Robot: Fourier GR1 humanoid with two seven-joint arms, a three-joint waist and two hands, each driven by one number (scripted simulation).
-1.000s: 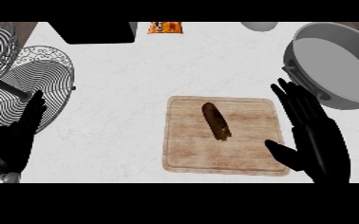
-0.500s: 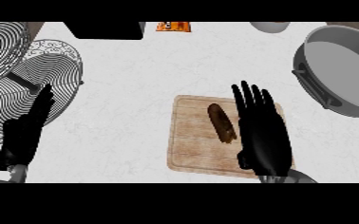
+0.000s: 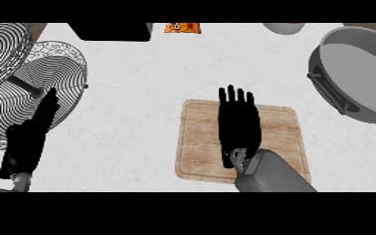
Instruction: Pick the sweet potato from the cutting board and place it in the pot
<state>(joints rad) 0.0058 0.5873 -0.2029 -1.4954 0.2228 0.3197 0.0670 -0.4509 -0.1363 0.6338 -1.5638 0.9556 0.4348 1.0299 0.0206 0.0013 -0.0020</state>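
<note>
Pot (image 3: pixel 352 69) at right edge, inside looks bare. Right hand (image 3: pixel 238 124) lies flat over the board (image 3: pixel 283 129), fingers straight, covering the sweet potato, which is hidden. Left hand (image 3: pixel 29 139) rests open at left, beside a wire rack (image 3: pixel 51 74).

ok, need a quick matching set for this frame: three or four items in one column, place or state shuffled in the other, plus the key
1. right robot hand
2. left robot hand
3. pot
4. cutting board

A. at the right edge, nothing inside
B. lower centre of the counter
C. fingers straight, spread flat over the board
D. open near the left edge, beside the wire rack

Pairs: 1-C, 2-D, 3-A, 4-B
</note>
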